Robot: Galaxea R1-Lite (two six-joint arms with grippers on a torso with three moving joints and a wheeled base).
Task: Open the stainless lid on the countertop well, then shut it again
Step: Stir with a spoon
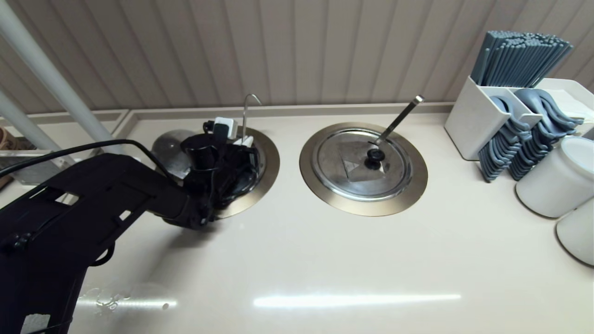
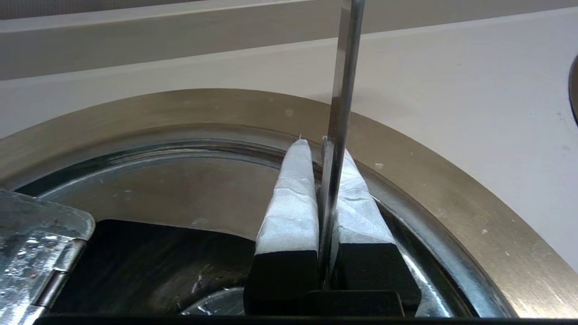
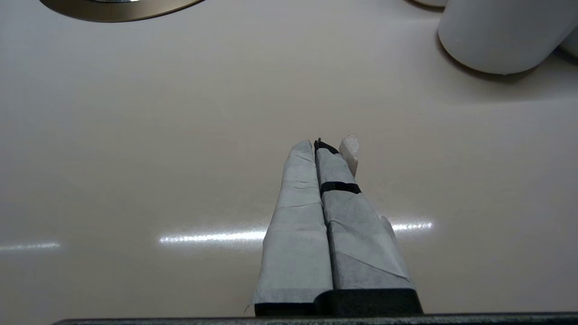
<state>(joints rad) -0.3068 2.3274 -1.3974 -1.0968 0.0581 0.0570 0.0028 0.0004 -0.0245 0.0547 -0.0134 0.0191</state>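
Observation:
The countertop well [image 1: 270,162] with its bronze-toned rim [image 2: 451,180] lies at the left and stands open, its dark inside showing in the left wrist view. The stainless lid [image 1: 166,147] shows as a grey disc off the well's left side, partly hidden by my left arm. My left gripper [image 2: 316,144] reaches over the well [image 1: 236,144]. It is shut on the thin hook-ended ladle handle [image 2: 345,67], which rises upright at the well's far edge [image 1: 244,116]. My right gripper [image 3: 323,144] is shut and empty above bare countertop.
A second well with a closed lid [image 1: 362,164] and a straight ladle handle [image 1: 399,118] lies to the right. Further right stand a white caddy with chopsticks [image 1: 519,51] and spoons [image 1: 501,144], and white containers [image 1: 554,176]. A white post [image 1: 46,74] slants at the left.

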